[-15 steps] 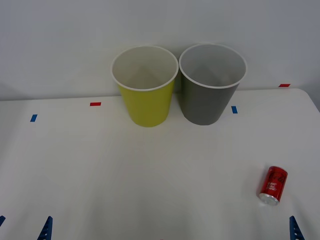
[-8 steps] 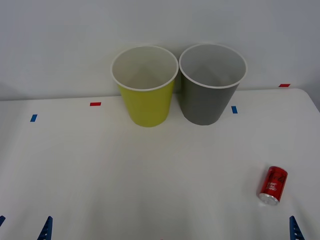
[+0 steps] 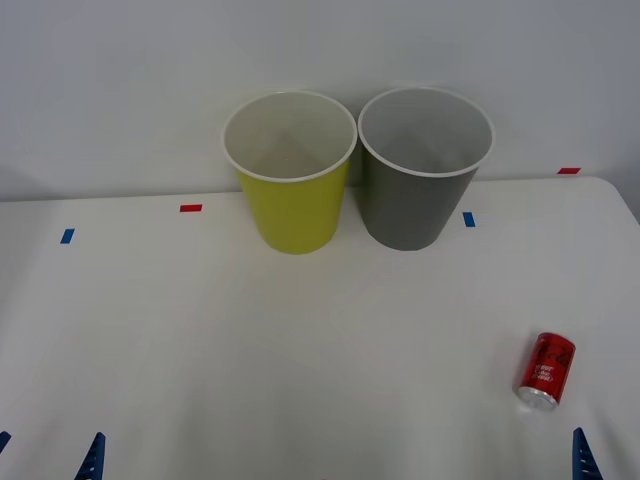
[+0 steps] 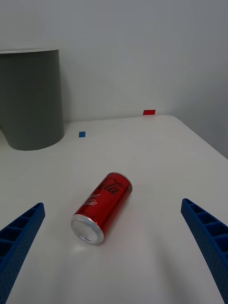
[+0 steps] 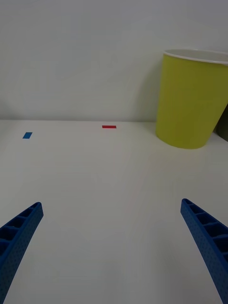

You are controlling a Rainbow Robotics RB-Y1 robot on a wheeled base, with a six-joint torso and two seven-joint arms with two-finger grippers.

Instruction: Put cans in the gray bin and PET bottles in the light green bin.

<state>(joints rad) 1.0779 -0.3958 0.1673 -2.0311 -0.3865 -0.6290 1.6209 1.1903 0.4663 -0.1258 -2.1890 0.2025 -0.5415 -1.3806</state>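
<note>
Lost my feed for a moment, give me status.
Right gripper open, raised, on the near side of red can. Can lying on its side on table, both bins empty. Left gripper open, idle. Path unobstructed.

The can [image 4: 102, 209] lies alone with bare counter [image 3: 300, 350] all around it. The green bin [image 3: 292, 195] and gray bin [image 3: 415, 190] stand close together, far back by the wall.

Small red drink can [image 4: 102, 207] lying on its side carries black Coca-Cola script lettering; smaller print beneath unreadable.
</note>
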